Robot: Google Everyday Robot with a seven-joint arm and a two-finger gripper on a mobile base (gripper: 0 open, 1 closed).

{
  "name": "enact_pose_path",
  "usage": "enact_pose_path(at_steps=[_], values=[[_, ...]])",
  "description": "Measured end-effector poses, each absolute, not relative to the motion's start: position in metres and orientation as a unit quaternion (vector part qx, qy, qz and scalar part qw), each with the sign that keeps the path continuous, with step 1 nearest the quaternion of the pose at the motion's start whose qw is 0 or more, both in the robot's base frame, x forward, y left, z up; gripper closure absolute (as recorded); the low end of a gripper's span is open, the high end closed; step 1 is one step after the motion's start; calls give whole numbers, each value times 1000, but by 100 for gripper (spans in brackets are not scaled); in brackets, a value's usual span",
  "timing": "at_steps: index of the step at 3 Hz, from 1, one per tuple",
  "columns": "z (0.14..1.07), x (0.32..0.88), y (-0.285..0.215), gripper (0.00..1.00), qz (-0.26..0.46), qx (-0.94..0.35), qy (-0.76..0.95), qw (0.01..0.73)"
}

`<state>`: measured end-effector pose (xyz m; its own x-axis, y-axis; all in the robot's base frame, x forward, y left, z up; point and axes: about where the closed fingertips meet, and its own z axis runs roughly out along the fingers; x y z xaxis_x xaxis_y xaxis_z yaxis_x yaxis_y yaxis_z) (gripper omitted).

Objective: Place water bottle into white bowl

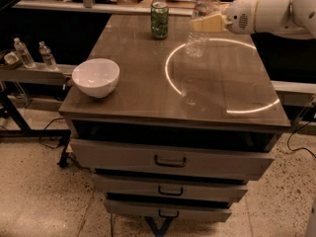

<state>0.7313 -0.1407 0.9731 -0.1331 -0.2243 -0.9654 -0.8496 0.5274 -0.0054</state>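
The water bottle (200,26) is a tall clear ribbed bottle with a white cap. It hangs upright a little above the back of the cabinet top. My gripper (208,22) comes in from the right on a white arm and is shut on the bottle's middle, its tan fingers (212,21) wrapped over the label band. The white bowl (96,77) stands empty near the front left corner of the top, well to the left of and nearer than the bottle.
A green drink can (159,19) stands at the back of the cabinet top (148,88), just left of the bottle. A bright ring of light lies on the right half. Two tiny bottles (34,53) stand on a shelf at far left. Drawers below are closed.
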Motion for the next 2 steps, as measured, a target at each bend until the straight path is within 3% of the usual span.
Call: enact_pose_path(at_steps=[1, 2], values=[[964, 719, -120, 100, 318, -393, 686, 524], [949, 687, -62, 100, 385, -398, 663, 503]])
